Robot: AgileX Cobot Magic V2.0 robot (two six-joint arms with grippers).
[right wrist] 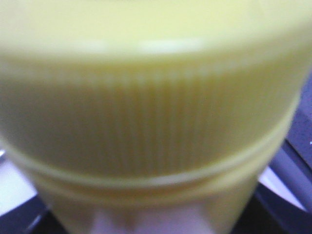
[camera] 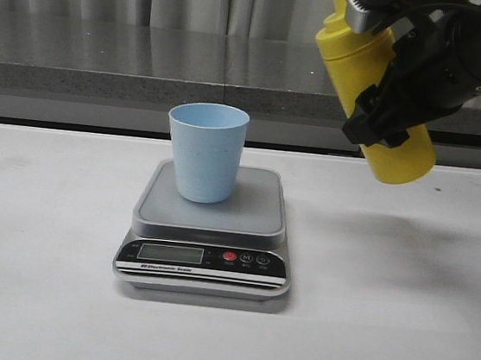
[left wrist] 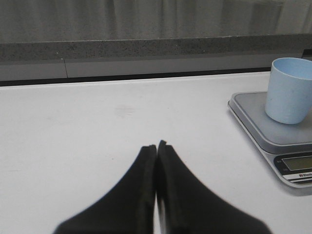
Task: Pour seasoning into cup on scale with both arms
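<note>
The pale blue cup (camera: 205,151) stands upright on the platform of the silver-grey scale (camera: 257,221) at the table's middle. My right gripper (camera: 388,106) is shut on the yellow seasoning bottle (camera: 395,154) and holds it tilted in the air, up and to the right of the cup, its top leaning toward the upper left and cut off by the frame edge. In the right wrist view the bottle's ribbed cap (right wrist: 146,122) fills the picture, blurred. My left gripper (left wrist: 156,146) is shut and empty, well above the table left of the scale (left wrist: 253,124) and cup (left wrist: 290,95).
A grey stone ledge (camera: 106,65) and pale curtains run along the back of the white table (camera: 34,235). The scale's black panel has a display (camera: 169,254) and a red button (camera: 229,256).
</note>
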